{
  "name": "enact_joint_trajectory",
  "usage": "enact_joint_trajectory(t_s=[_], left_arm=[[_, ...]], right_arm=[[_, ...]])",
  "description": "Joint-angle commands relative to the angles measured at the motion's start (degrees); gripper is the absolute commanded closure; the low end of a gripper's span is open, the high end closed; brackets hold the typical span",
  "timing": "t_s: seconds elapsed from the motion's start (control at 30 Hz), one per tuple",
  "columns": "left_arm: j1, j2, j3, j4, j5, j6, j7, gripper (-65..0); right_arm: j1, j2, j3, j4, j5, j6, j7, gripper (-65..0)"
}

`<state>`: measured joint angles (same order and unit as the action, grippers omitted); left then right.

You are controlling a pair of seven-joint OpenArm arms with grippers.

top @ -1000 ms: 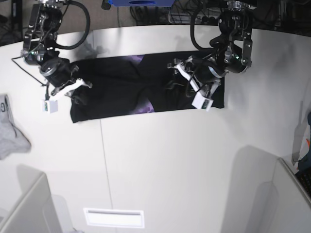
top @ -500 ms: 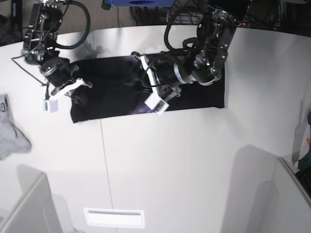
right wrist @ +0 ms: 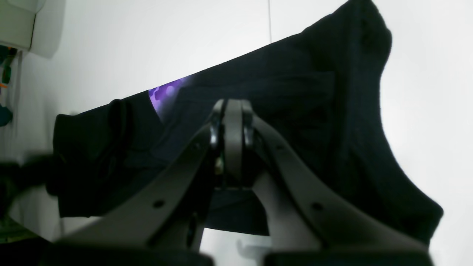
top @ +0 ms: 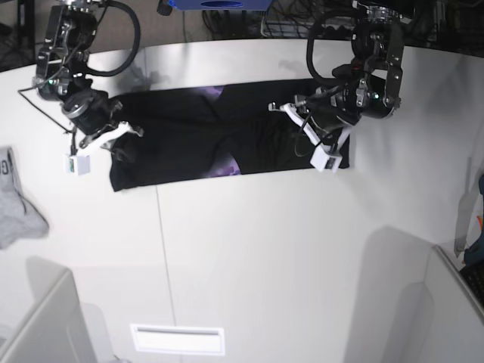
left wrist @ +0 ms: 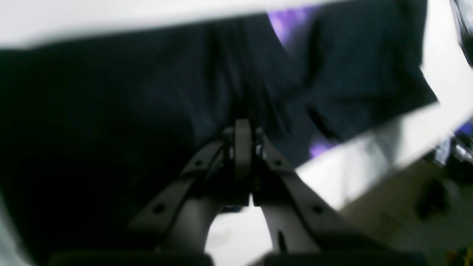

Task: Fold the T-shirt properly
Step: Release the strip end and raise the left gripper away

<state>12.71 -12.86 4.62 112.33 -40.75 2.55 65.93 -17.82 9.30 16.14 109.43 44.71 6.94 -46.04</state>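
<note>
The T-shirt (top: 219,144) is black and lies folded into a long, flat band stretching from the right gripper (top: 121,144) at one end to the left gripper (top: 314,136) at the other. Slivers of purple print (top: 227,165) peek out near its middle, between the two grippers. The cloth bunches into creases just ahead of the left gripper, perhaps pinched there; the blur hides this.

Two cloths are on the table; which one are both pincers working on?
The black T-shirt with purple print, spread between both arms. The grey cloth lies apart at the table's edge, untouched.
</note>
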Motion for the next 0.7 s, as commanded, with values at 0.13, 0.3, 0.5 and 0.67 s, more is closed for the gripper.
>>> enact_joint_trajectory(t_s=[0.13,0.3,0.5,0.67], left_arm=[[-1.6,-0.4,7.1,-1.0,-0.4,-0.4,-0.7,0.0],[-3.9,1.7,13.6,-1.5,-0.7,-0.6,-0.7,0.0],[-7.3,4.3,11.7,-1.3,-7.6,-0.6,-0.8,0.0],[-4.2,-0.3,-5.5,-1.3,-15.5,-0.7,-0.8,0.0]], right_arm=[[0.4,0.6,0.3,0.9,0.8,0.4,1.3,0.0],[0.4,0.6,0.3,0.9,0.8,0.4,1.3,0.0],[0.4,0.6,0.3,0.9,0.8,0.4,1.3,0.0],[-0.2,0.3,3.3,0.9,1.0,0.4,1.3,0.0]])
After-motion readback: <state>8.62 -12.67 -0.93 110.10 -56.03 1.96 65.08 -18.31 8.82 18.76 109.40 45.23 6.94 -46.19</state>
